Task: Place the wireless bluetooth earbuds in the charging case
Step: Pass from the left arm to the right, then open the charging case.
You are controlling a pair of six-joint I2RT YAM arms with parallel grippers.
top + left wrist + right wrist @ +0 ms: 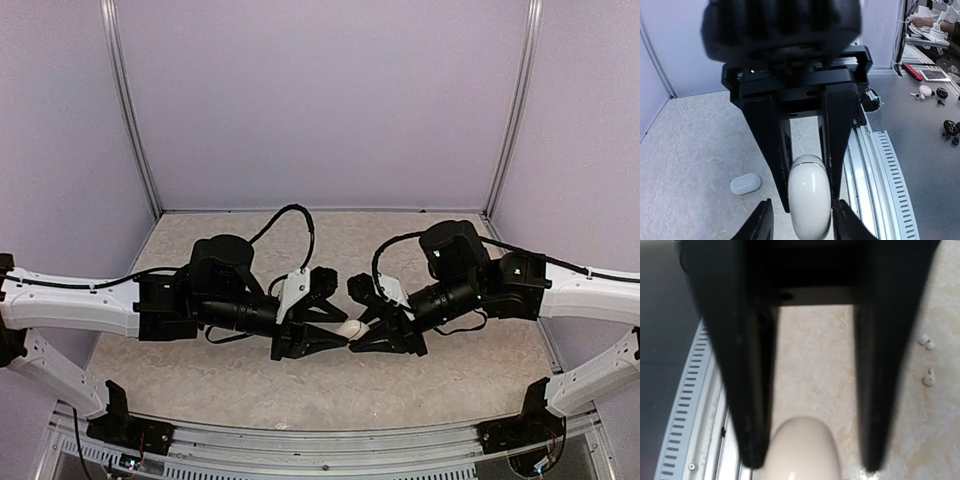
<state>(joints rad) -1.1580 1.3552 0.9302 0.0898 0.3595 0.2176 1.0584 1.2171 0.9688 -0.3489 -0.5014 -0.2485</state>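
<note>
Cream-white glossy plastic: that's the charging case (352, 328), mid-frame in the top cam, seemingly lifted off the marbled table (200, 380) btw. two sets of tips.

Far left first. The L arm reaches in, with the left gripper (338, 338) nose to nose w/ the other one. In its own cam the L tips poke up at the bottom edge, apart, one each side of the case. Can't tell if they press on it or just flank it. The right gripper (366, 338) is narrow and closed on the case. The L wrist cam sees it head-on, w/ a finger flat against each flank.

Step in hand, I'd guess: passing the case from the left gripper to the right. I see no open lid, and the buds aren't in. To do it well:
- R grips firm on one half only.
- L opens and lets go of the case.
- Slow pull, no twist, since that smooth rounded shell could squirt out.
- Stay low over the table in case it drops.

Views differ. Only the L wrist cam shows a white oval piece (746, 183) lying lower left on the table, plus the slotted rail (875, 165) at right. Only the R wrist cam, blurry, shows the earbuds (928, 377): tiny whitish bits near the right edge, on the table, well apart from the case. The top cam shows neither, prob. because they're under the arms.
</note>
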